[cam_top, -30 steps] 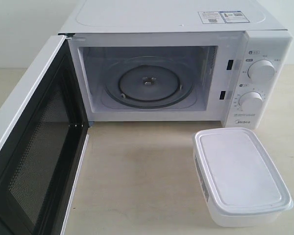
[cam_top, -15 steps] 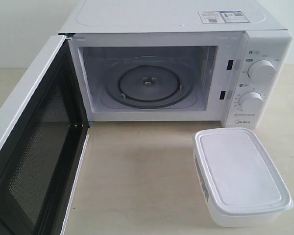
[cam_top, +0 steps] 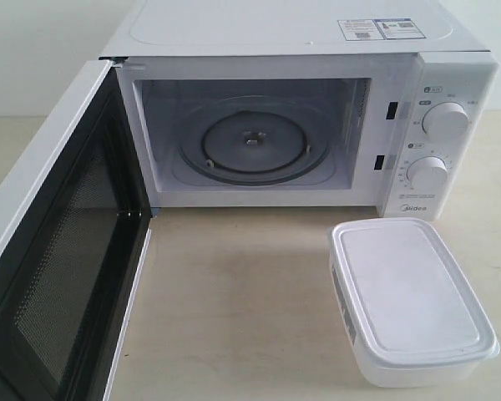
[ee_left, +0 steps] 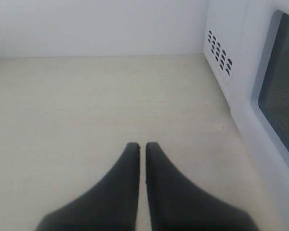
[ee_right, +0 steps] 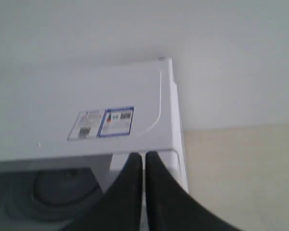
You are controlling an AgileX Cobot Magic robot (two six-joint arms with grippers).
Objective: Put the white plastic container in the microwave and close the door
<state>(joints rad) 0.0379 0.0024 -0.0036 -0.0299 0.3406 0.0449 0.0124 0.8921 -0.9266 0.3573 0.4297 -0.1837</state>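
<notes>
The white plastic container [cam_top: 409, 299] stands lidded on the table at the front right, below the microwave's knobs. The microwave [cam_top: 301, 33] has its cavity exposed, with the glass turntable [cam_top: 252, 144] bare inside. The door [cam_top: 54, 251] is swung wide to the left, black mesh inner face showing. Neither gripper appears in the exterior view. My left gripper [ee_left: 142, 146] is shut with nothing in it, over bare table beside the door's outer face [ee_left: 279, 91]. My right gripper [ee_right: 144, 155] is shut and holds nothing, in front of the microwave's top [ee_right: 86, 96].
Two round knobs [cam_top: 444, 119] sit on the microwave's right panel. Light tabletop [cam_top: 234, 309] stretches between the door and the container. A pale wall [ee_left: 96, 24] stands behind the table.
</notes>
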